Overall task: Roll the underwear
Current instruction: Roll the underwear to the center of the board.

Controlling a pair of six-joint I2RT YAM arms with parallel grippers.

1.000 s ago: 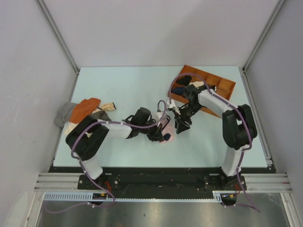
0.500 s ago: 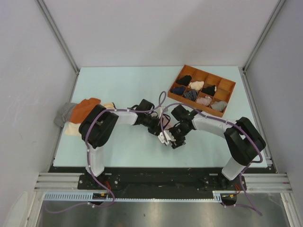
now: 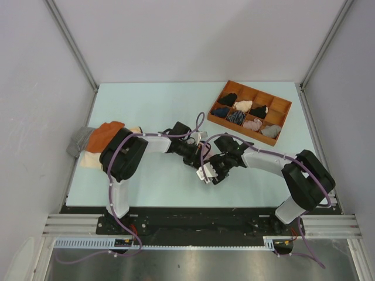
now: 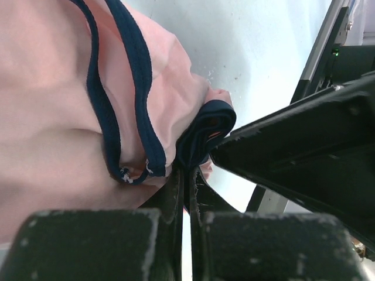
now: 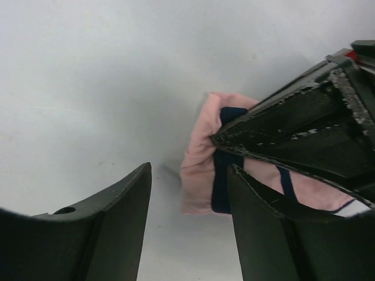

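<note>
Pale green desk (image 3: 146, 105) inside grey walls carries the underwear (image 5: 199, 158), bunched into a soft pink wad near the front middle. The left gripper (image 4: 186, 175) is clamped on its navy edging. The right gripper (image 5: 188, 170) stands parted around the wad's end, not gripping. Light, limp cloth probably unrolls easily, so pinch the thick hemmed folds.

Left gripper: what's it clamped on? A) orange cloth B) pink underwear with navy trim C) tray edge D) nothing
B: in the left wrist view the left gripper is shut on a navy-edged fold of the underwear.
</note>
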